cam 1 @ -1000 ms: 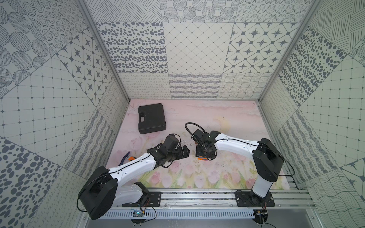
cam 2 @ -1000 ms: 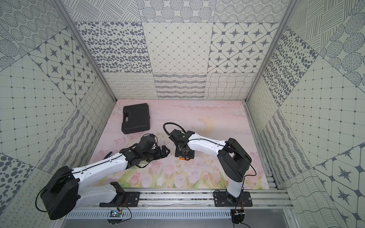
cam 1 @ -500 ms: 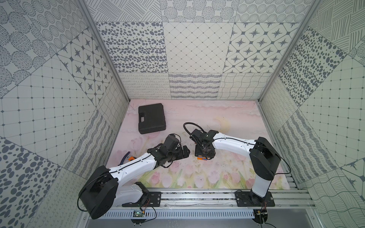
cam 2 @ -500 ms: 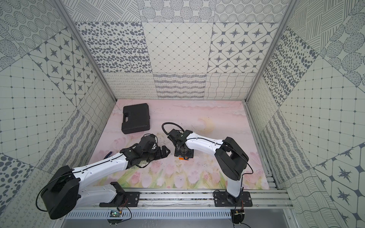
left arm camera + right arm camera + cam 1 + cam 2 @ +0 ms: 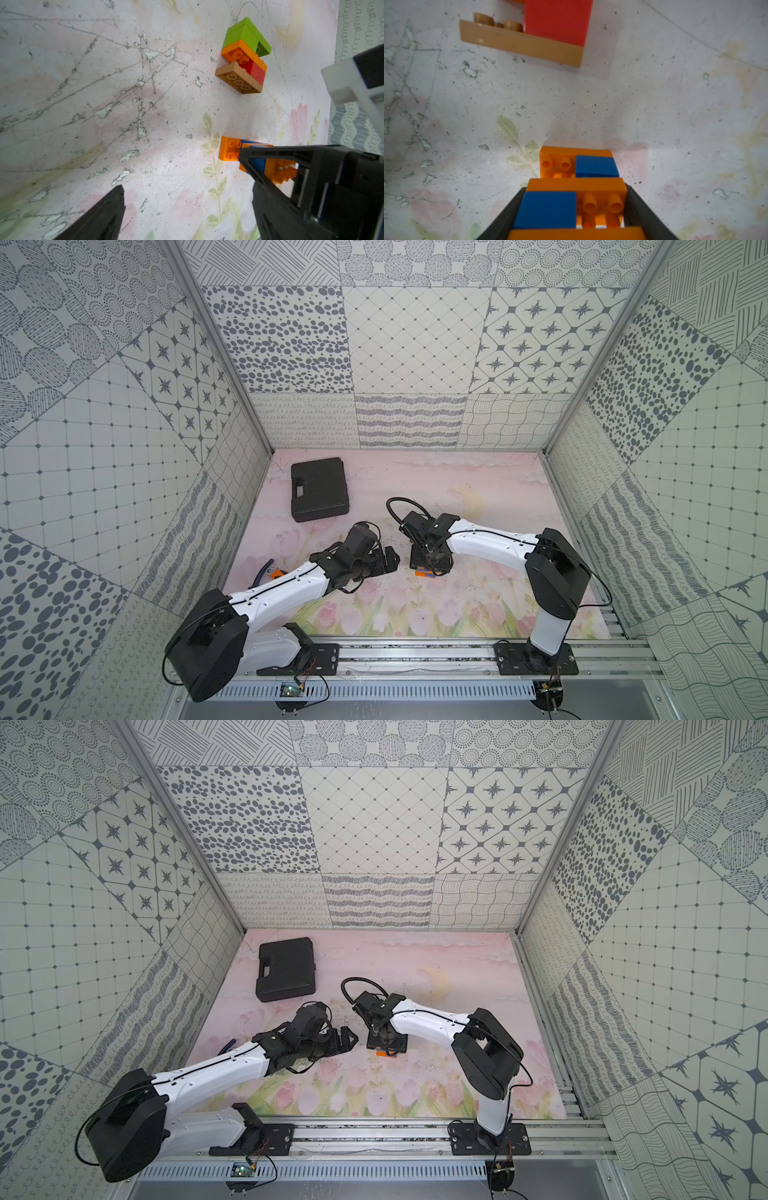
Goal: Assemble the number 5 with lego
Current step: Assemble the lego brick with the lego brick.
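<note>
An orange-and-blue lego stack (image 5: 575,197) sits between the fingers of my right gripper (image 5: 575,190), which is shut on it low over the mat. In both top views only an orange edge of this lego (image 5: 424,572) (image 5: 384,1053) shows under the right gripper (image 5: 430,568) (image 5: 386,1048). A second joined lego piece (image 5: 243,58), green, orange, red and brown, lies on the mat a short way beyond it, apart from it. My left gripper (image 5: 188,187) (image 5: 388,562) is open and empty, just left of the held stack (image 5: 229,149).
A black case (image 5: 318,489) (image 5: 286,971) lies at the back left of the mat. An orange-handled wrench (image 5: 268,572) pokes out from behind my left arm near the left wall. The right arm's white link (image 5: 353,83) crosses the left wrist view.
My right arm has shifted slightly to the left with the orange-and-blue stack still in its grip. The left arm has barely moved.
</note>
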`<state>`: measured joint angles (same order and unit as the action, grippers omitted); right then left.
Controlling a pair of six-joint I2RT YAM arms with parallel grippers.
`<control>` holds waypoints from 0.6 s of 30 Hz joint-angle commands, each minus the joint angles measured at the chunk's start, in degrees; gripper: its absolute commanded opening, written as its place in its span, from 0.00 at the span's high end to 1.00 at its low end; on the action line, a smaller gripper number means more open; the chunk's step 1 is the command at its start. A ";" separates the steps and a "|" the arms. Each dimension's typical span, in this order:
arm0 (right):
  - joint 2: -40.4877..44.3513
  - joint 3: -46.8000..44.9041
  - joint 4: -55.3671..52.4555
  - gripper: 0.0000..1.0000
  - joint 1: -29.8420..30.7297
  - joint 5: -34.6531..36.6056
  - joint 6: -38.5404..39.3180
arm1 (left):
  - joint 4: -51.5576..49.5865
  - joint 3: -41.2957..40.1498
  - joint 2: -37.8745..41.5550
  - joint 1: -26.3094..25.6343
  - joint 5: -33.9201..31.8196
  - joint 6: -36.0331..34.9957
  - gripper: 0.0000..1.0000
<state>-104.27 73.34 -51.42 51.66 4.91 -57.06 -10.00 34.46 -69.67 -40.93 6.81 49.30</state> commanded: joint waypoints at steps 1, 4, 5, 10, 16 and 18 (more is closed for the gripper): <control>-2.52 -1.53 2.71 0.36 0.20 -1.47 -0.93 | 0.50 0.09 0.50 -0.19 -1.14 -0.75 0.01; -2.82 -1.47 2.48 0.36 0.27 -0.92 -1.07 | 0.42 0.13 0.51 -0.18 -1.05 -0.76 0.01; -2.93 -1.33 2.33 0.36 0.20 -0.90 -1.17 | 0.42 0.12 0.51 -0.16 -1.01 -0.71 0.01; -3.17 -1.64 3.70 0.36 0.25 -1.86 -1.89 | 0.46 0.24 0.50 -0.19 -1.15 -0.68 0.01; -4.70 -0.27 0.75 0.36 0.44 -0.31 -1.33 | 0.36 0.19 0.61 -0.21 -1.21 -0.62 0.01; -4.64 -0.38 0.91 0.36 0.38 -0.54 -1.21 | 0.28 0.28 0.62 -0.20 -1.38 -0.50 0.01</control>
<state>-105.03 74.17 -52.16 51.72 5.10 -58.06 -10.00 34.46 -69.58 -40.93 6.63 49.32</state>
